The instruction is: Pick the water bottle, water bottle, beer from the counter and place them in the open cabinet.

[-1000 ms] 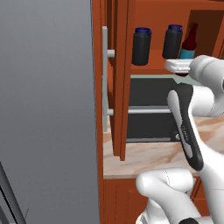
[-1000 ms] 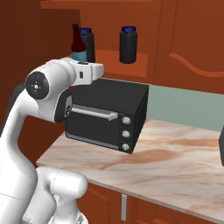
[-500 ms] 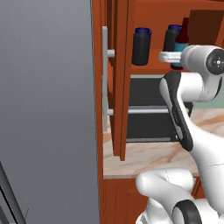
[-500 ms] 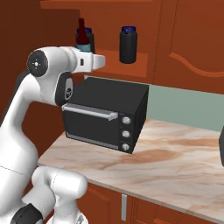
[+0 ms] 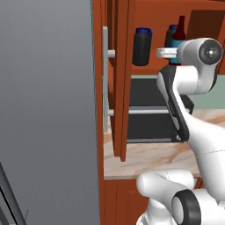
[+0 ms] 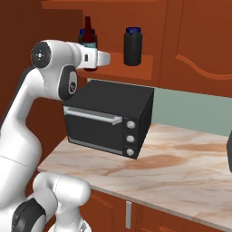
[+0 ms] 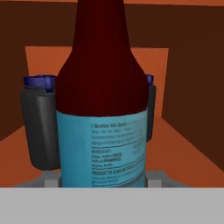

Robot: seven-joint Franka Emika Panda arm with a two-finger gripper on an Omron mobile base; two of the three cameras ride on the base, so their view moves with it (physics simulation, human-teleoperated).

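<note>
The marble table (image 6: 181,158) carries a black oven (image 6: 108,118) under the open cabinet (image 5: 125,88). On its red-brown shelf stand two water bottles (image 6: 132,46) and the beer (image 7: 103,109); the jaws are grasping the beer.

A black oven (image 6: 108,118) stands before a pale green wall (image 6: 190,108), red-brown wood above.

A kitchen: marble counter (image 6: 181,158), black oven (image 6: 108,122), wooden wall cabinet (image 5: 121,79).
</note>
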